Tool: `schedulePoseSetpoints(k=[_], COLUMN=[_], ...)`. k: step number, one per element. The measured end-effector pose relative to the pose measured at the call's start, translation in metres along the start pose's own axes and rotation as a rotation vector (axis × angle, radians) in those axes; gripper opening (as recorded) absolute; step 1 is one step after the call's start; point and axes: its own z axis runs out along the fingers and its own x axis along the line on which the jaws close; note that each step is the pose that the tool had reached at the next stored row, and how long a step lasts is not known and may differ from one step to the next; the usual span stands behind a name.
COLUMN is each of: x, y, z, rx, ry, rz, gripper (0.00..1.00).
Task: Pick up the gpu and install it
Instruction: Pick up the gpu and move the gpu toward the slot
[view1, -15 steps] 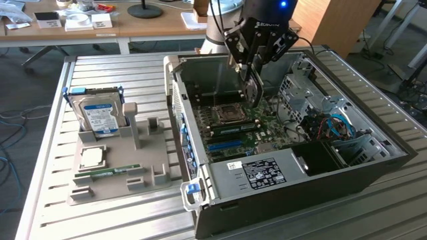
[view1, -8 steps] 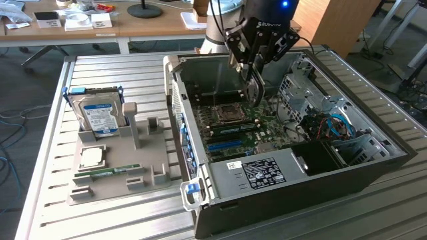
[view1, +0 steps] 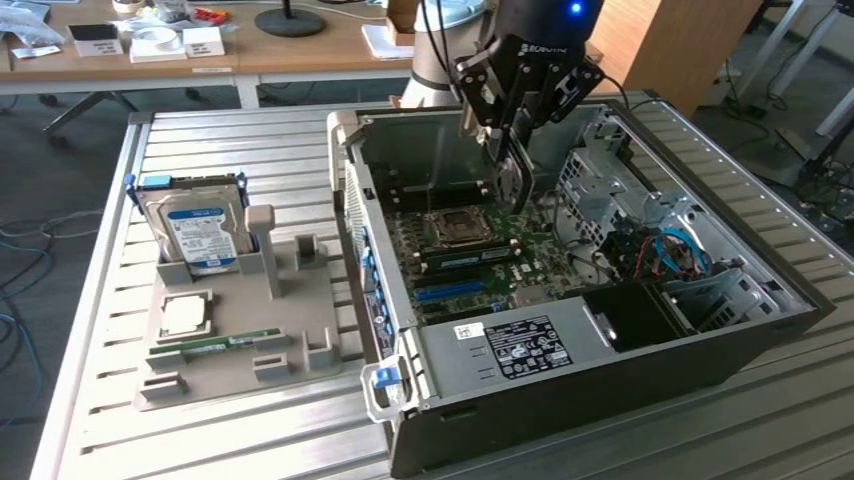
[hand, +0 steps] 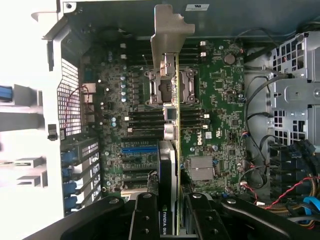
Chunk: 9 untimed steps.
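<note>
gpu (hand: 167, 165) label cut off; card end hidden inside gripper (hand: 170, 212)

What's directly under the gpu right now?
The motherboard, inside the open case: the gpu, held edge-on by the gripper, hangs over the CPU socket and memory slots. The strip of board right beneath the card is covered.

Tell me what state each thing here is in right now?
claw, shut on the graphics card
graphics card, held edge-on, not in any slot
computer case, lying on its side, lid off
hard drive, standing upright in the holder
memory stick, standing on its long edge in the holder
</note>
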Motion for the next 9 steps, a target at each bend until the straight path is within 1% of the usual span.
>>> schedulePoseSetpoints(k=[9], x=[-0.0066], y=[0.0005], z=[0.0002], rx=[0.0], ry=[0.0], rz=[0.0], gripper=[0.27])
